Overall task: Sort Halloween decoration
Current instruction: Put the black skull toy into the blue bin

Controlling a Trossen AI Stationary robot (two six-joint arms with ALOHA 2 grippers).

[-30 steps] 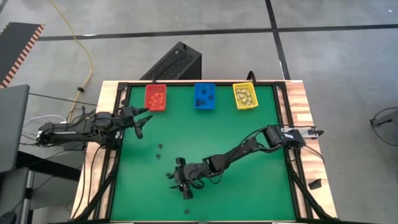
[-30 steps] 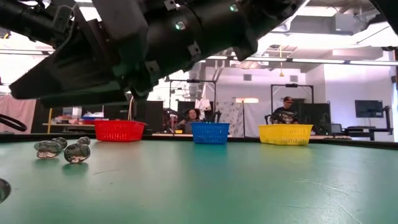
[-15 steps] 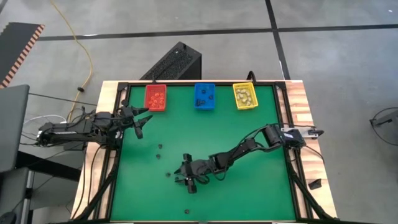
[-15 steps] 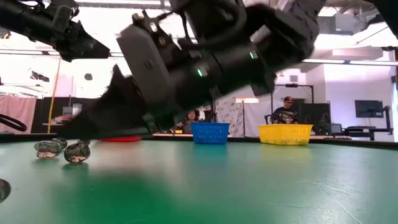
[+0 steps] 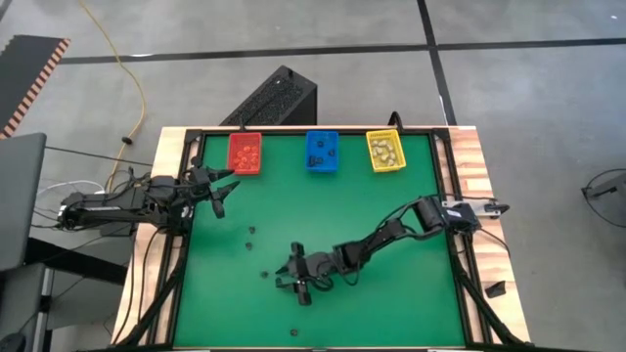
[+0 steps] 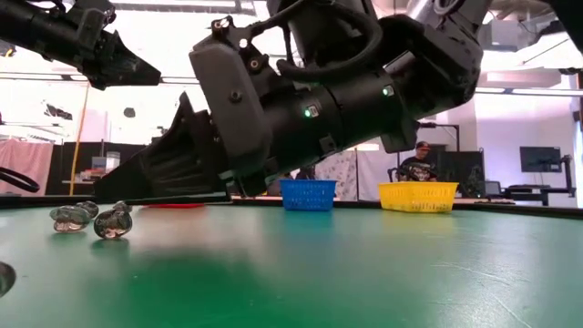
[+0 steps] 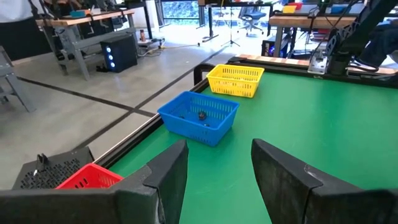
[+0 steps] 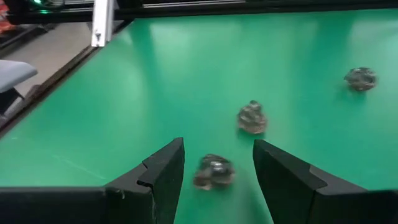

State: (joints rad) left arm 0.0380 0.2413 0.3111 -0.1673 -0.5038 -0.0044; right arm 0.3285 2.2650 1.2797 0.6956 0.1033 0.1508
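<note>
Green worktop (image 5: pixel 391 215) carries small dark trinkets (image 8: pixel 213 172), one between the right gripper's (image 5: pixel 294 277) open, empty jaws (left gripper (image 5: pixel 217 186) also open).

I am drawing my right gripper (image 5: pixel 293 273) back across the green table (image 5: pixel 391 215), away from its near edge and from the black trinket (image 5: pixel 264 275) lying just ahead of my fingertips. In the low view I am swinging this arm down in front of the red bin (image 6: pixel 173 204), hiding most of it, and my right fingers (image 6: pixel 155 182) are now pointing toward the two trinkets (image 6: pixel 91 219) there.
</note>
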